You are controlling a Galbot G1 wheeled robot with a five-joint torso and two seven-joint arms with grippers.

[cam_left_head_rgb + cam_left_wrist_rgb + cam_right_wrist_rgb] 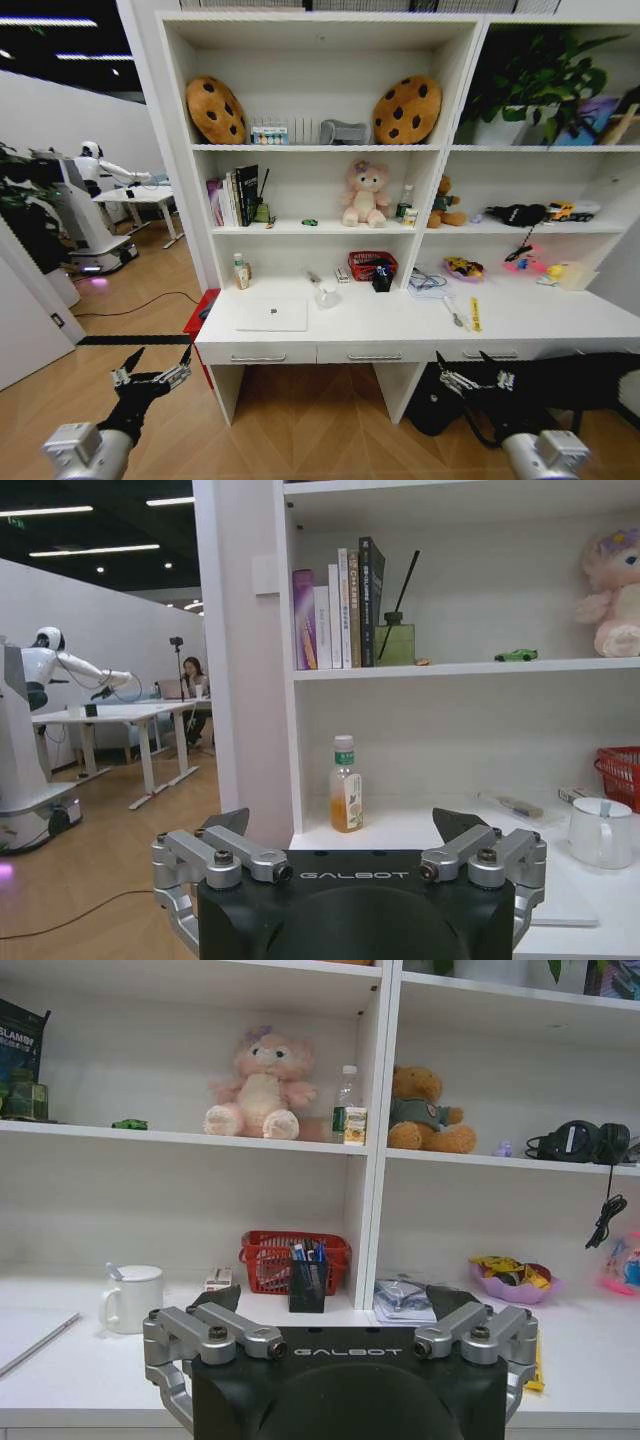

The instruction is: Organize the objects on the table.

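Note:
The long white table [560, 322] with silver-handled drawers stands in front of me. A silver laptop [272, 315] lies shut on its left part. Blue and black pens stand in a black holder [382, 278] [307, 1278] beside a red basket. A tiny green toy car [310, 222] [516, 655] [129, 1124] sits on the shelf above, and a small clear bottle [405, 200] [346, 1105] stands by the pink plush. My left gripper [160, 352] [345, 825] and right gripper [465, 365] [335, 1300] hang open and empty, short of the table's front edge.
On the table are a juice bottle [346, 785], a white mug [133, 1298], a red basket [372, 264] and a purple bowl [515, 1280]. A black bag [440, 400] lies under the desk. Another robot [85, 210] stands at the far left.

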